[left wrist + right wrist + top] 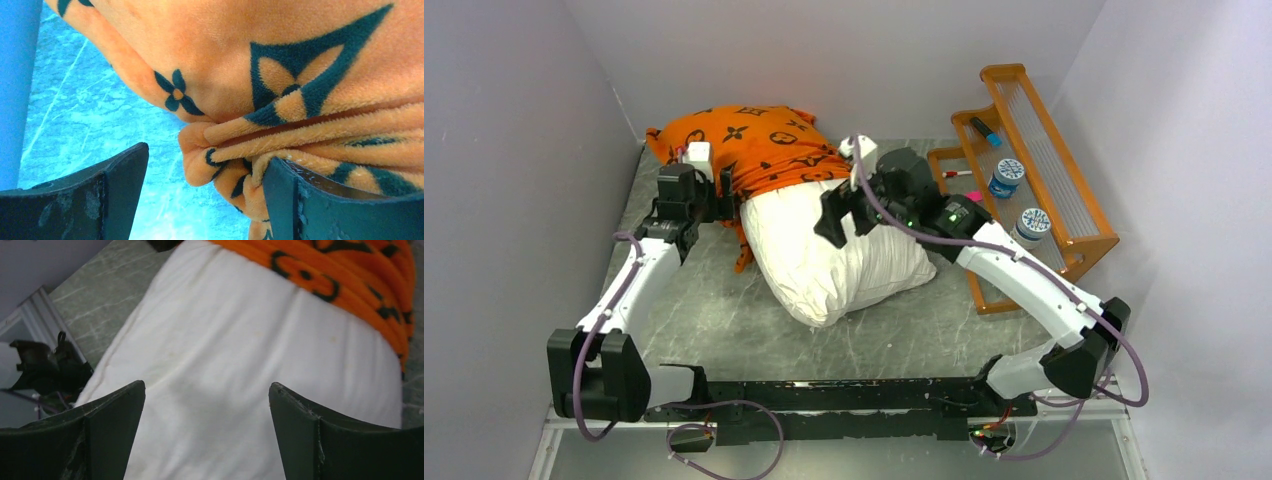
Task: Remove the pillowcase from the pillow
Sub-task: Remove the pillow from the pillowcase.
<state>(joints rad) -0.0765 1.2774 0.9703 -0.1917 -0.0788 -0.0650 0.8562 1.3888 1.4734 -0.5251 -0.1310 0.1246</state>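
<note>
The orange pillowcase (749,145) with dark monogram motifs covers the far end of the white pillow (844,265); the pillow's near half lies bare on the table. My left gripper (724,207) is open at the pillowcase's left edge. In the left wrist view (206,155) a bunched fold of the pillowcase (225,150) hangs between the jaws and touches the right finger (320,205). My right gripper (832,222) is open over the bare pillow just below the pillowcase's hem. In the right wrist view (206,386) its jaws straddle the white pillow (225,365), with the pillowcase's hem (325,285) above.
A wooden rack (1064,190) stands at the right with two blue-lidded jars (1006,177) and markers. Grey walls close in the left, back and right. The marble table (724,320) shows in front of the pillow.
</note>
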